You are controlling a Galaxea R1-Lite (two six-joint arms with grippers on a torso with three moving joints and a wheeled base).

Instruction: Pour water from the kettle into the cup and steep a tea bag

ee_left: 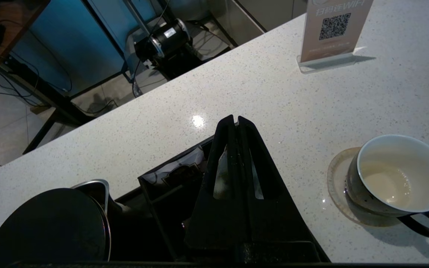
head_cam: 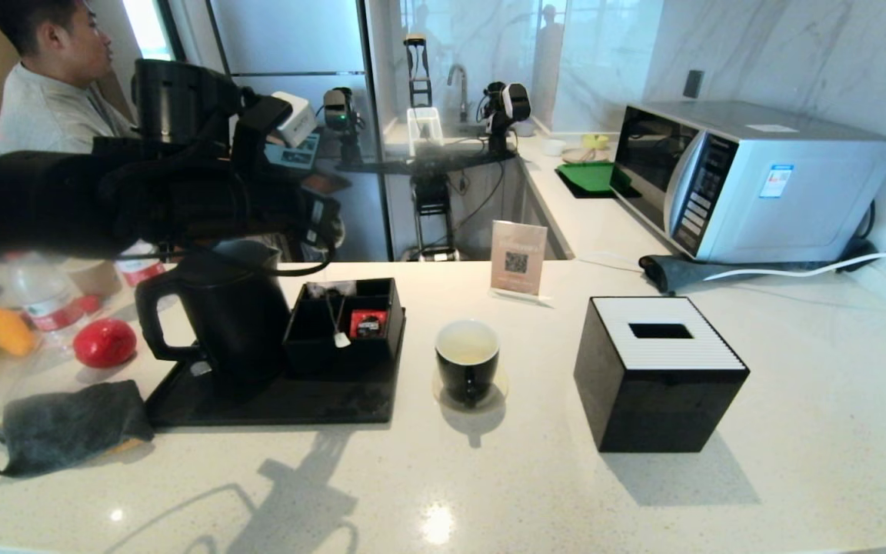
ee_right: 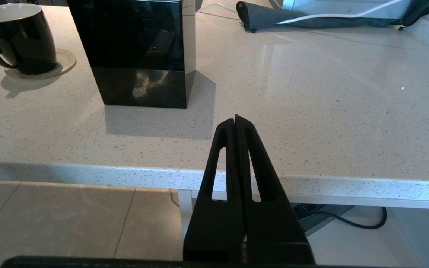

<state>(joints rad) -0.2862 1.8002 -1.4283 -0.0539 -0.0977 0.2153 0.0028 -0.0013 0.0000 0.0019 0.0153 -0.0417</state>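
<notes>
A kitchen with marble-look walls frames a pale speckled counter point(head_cam: 489, 477), its far right corner given over to a silver microwave point(head_cam: 751, 177) set out of the working area. Nearer the front, a black tissue box point(head_cam: 662, 373) stands to the right of the cup, well apart from it, leaving open surface around the drink. On the left a flat black tray point(head_cam: 274, 400) groups the tea things so they are reached together: the kettle point(head_cam: 220, 308) stands upright on it with its loop handle turned outward to the left, and touching it on the right is a black compartment box point(head_cam: 347, 319) holding a red packet point(head_cam: 368, 323). The left arm reaches across above this tray; its left gripper point(ee_left: 235, 121) hangs over the box with fingers pressed together, and a pale translucent pouch shows through the finger slots, which I judge to be the tea bag point(ee_left: 220, 175), though whether it is pinched or merely lies beneath cannot be told. A white tag on a string point(head_cam: 341, 338) dangles at the box front. The cup point(head_cam: 467, 362) sits on a clear coaster point(ee_left: 339, 186) just right of the tray, already holding some water point(ee_left: 385, 184), ready for steeping. The right gripper point(ee_right: 237, 119) is parked beyond the counter's front edge, fingers closed on nothing.
</notes>
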